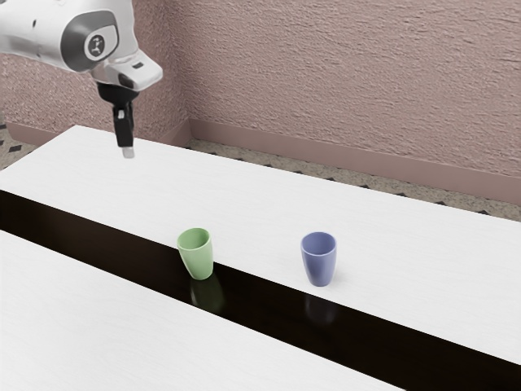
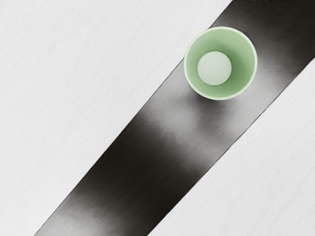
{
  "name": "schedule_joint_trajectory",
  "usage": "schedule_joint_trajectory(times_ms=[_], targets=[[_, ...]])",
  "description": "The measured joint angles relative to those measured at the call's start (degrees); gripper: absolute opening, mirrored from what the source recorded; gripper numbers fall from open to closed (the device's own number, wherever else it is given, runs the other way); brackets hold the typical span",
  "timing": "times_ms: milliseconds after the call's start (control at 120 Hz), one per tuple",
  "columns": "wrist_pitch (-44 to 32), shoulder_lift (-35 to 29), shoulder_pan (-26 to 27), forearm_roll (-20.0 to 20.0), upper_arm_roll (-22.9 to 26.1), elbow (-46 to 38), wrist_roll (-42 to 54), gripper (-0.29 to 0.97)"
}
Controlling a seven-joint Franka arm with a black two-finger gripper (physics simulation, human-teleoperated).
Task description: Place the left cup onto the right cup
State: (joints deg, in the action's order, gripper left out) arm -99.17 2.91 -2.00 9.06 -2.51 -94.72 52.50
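A light green cup (image 1: 195,252) stands upright on the dark strip (image 1: 98,232) that crosses the white table, at the exterior view's left of the pair. A blue cup (image 1: 318,258) stands upright on the white beside the strip, about two cup heights to the green cup's right. My gripper (image 1: 124,145) hangs high over the table's far left part, well away from both cups, with nothing in it. In the wrist view I look straight down into the empty green cup (image 2: 220,63), which lies off to one side of my hand.
The white table (image 1: 326,212) stretches wide on both sides of the dark strip (image 2: 147,147). A pink textured wall (image 1: 342,73) with a skirting board runs behind the table. Patterned floor (image 1: 456,195) shows between them.
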Motion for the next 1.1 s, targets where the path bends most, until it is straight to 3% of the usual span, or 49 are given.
schedule_joint_trajectory(times_ms=[342, 1100], targets=[[-1.53, 3.31, -0.22, -2.49, -0.13, -0.85, 0.53, 0.68], [-13.43, 9.54, 2.75, -2.14, -0.04, -6.97, 1.38, 0.68]])
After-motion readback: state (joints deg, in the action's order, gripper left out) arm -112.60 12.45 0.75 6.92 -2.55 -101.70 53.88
